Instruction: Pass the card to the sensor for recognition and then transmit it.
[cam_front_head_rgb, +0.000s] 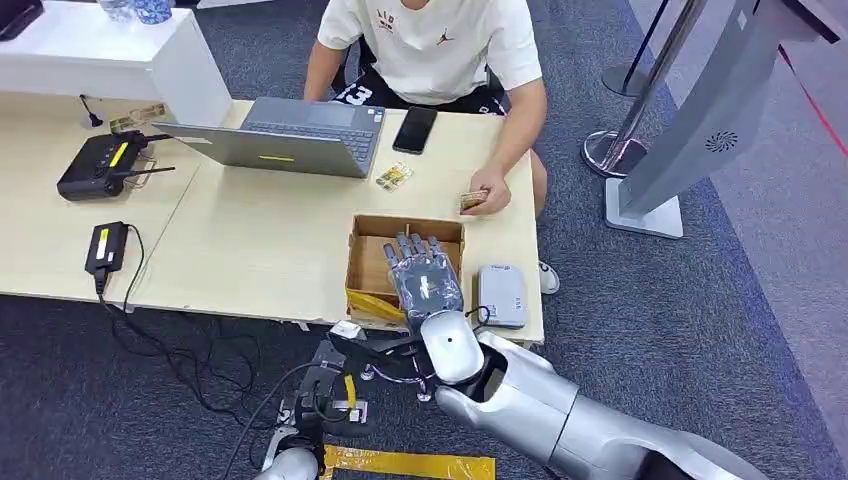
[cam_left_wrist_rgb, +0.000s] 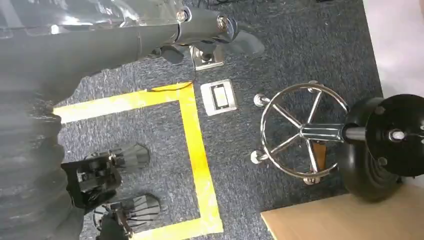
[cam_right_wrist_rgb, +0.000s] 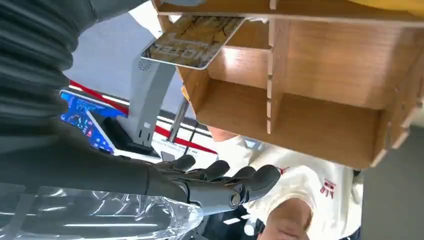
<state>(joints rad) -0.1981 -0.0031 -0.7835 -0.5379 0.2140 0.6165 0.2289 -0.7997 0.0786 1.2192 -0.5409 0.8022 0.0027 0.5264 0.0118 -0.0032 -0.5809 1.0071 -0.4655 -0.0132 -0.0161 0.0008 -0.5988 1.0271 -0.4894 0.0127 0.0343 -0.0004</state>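
My right hand (cam_front_head_rgb: 428, 275) hovers over the open wooden box (cam_front_head_rgb: 372, 262) at the near edge of the table (cam_front_head_rgb: 250, 240), fingers stretched out, slightly apart and holding nothing, while in the right wrist view a card (cam_right_wrist_rgb: 192, 40) sits in the box's slotted compartments, well away from my dark fingers (cam_right_wrist_rgb: 235, 182) and not touching them. The grey card sensor (cam_front_head_rgb: 502, 295) lies on the table just right of the box, and across from me a seated person's hand (cam_front_head_rgb: 487, 192) holds another card beyond the box, with a laptop (cam_front_head_rgb: 290, 135) and phone (cam_front_head_rgb: 415, 129) further back; I cannot tell how my left hand (cam_left_wrist_rgb: 100, 175) is set
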